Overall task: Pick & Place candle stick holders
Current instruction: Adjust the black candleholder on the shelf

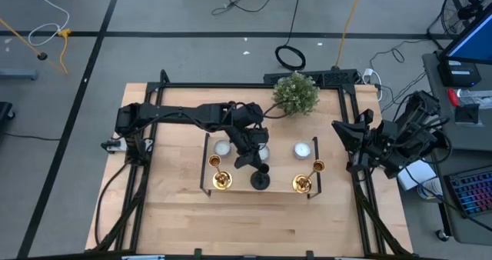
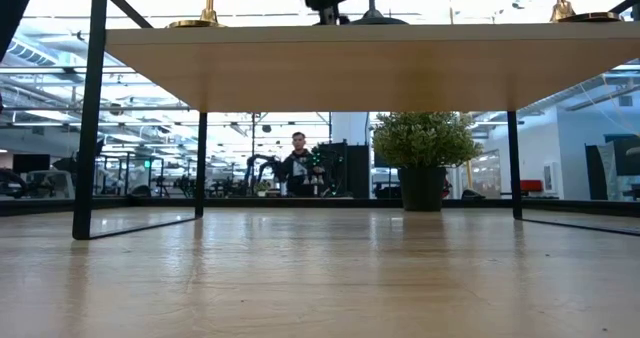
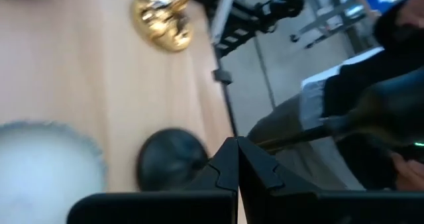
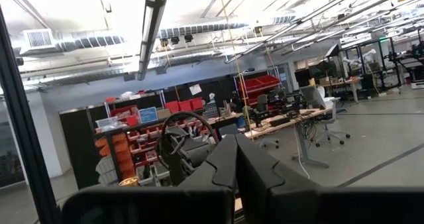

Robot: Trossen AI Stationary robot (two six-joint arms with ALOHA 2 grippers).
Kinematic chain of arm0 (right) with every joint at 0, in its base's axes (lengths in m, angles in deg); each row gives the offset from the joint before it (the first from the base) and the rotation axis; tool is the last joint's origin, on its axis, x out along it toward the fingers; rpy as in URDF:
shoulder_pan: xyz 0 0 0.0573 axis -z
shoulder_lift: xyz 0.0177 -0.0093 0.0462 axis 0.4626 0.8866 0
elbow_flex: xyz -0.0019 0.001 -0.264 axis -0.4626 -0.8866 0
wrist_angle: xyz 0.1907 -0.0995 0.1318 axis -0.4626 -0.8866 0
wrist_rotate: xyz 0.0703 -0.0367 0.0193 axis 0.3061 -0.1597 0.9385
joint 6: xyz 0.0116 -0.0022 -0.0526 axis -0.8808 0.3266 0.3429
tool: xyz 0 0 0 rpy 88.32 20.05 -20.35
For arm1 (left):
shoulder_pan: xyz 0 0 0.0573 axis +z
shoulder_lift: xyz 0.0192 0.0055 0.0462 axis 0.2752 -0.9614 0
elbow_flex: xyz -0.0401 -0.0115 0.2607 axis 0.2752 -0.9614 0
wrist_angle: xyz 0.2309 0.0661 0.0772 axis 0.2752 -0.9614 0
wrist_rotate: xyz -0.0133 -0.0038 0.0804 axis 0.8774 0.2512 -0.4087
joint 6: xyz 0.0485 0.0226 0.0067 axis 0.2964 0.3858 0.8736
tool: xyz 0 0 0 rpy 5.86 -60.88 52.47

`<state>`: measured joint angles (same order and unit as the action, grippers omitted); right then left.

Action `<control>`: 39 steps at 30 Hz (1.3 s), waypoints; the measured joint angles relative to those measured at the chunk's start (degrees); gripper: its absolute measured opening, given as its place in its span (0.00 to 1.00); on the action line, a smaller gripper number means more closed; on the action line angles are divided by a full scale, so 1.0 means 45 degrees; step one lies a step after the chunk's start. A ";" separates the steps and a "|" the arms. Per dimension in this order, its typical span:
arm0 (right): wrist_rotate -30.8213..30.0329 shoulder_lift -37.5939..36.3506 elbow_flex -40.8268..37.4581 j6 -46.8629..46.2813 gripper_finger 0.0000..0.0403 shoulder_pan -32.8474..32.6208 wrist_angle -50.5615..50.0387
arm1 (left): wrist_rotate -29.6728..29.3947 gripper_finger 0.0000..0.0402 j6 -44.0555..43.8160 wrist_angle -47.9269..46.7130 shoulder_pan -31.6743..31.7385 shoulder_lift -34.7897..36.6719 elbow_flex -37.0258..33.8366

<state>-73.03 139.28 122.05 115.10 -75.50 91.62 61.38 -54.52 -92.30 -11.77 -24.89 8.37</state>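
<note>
Two gold candle stick holders [image 1: 221, 180] [image 1: 304, 183] and a shorter black one [image 1: 260, 181] stand on their round bases along the near edge of a wooden black-framed stand [image 1: 240, 186]. My left gripper [image 1: 250, 163] [image 3: 236, 148] is shut just on the far side of the black holder, whose base [image 3: 169, 166] lies beside the fingertips. My right gripper [image 1: 350, 145] [image 4: 236, 151] is shut at the table's right edge, raised and pointing into the room, away from all the holders. My left gripper's shut fingertips [image 3: 225, 159] stand right beside the black holder's round base [image 3: 177, 164], slanting down from the table's far left. Whether they touch the holder, I cannot tell.
Three white round candles [image 1: 223, 147] [image 1: 264, 151] [image 1: 302, 149] sit on the stand's far half. A potted plant [image 1: 295, 93] stands at the table's far edge. A person [image 2: 297, 163] shows in the room behind. Bare wood lies near the front edge [image 1: 254, 229].
</note>
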 joint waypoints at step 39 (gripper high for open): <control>-0.0005 -0.0136 0.0000 0.0117 0.00 0.0003 -0.0010 | 0.0704 0.00 -0.0531 0.0601 -0.0131 -0.0005 0.0000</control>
<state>-73.05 138.67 122.05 115.62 -75.48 91.58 64.54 -56.91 -89.59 -12.36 -24.91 8.37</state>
